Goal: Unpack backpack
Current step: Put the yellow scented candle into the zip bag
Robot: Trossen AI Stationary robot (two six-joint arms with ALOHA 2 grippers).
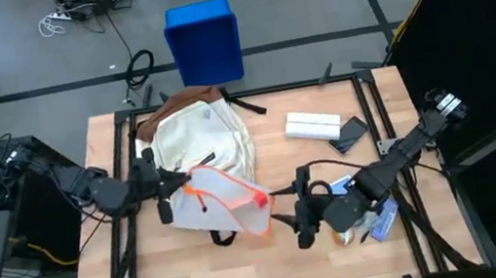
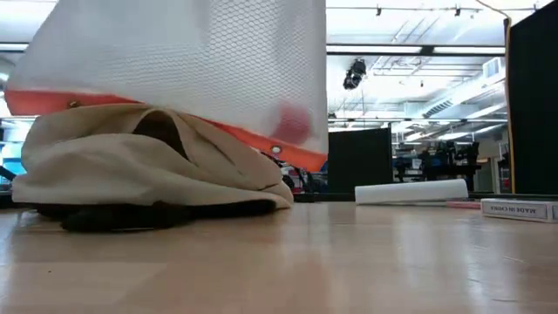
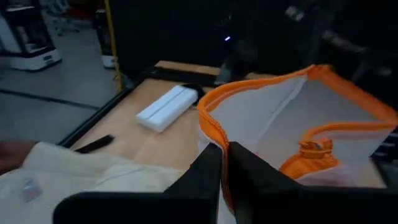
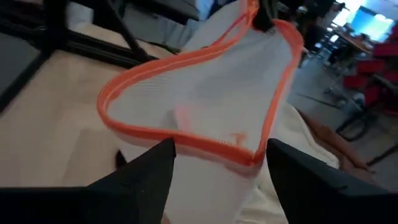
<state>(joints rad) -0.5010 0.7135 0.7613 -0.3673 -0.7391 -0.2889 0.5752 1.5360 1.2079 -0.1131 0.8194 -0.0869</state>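
The cream-white backpack (image 1: 197, 139) lies flat on the table's left half, its brown base toward the far edge; the low view shows it as a slumped cream mound (image 2: 148, 166). Over its near part hangs a clear mesh pouch with an orange edge (image 1: 234, 200) (image 2: 192, 61). My left gripper (image 1: 176, 183) is shut on that pouch. My right gripper (image 1: 301, 214) stands open at the pouch's right end, and the pouch (image 4: 199, 99) shows just ahead of its spread fingers. I see no touch there. My left gripper pinches the pouch's orange zip edge (image 3: 212, 127) between its two fingers, at the corner nearest the table's left. The fingers come in about level from the table's left. The pouch is lifted and reaches away toward my right gripper, its lower orange edge (image 2: 261, 139) just above the backpack.
A white box (image 1: 312, 126) and a dark phone (image 1: 353, 133) lie at the far right of the table. Small blue packets (image 1: 378, 220) lie under my right arm. A blue bin (image 1: 204, 42) stands on the floor beyond the far edge. The near edge has bare wood.
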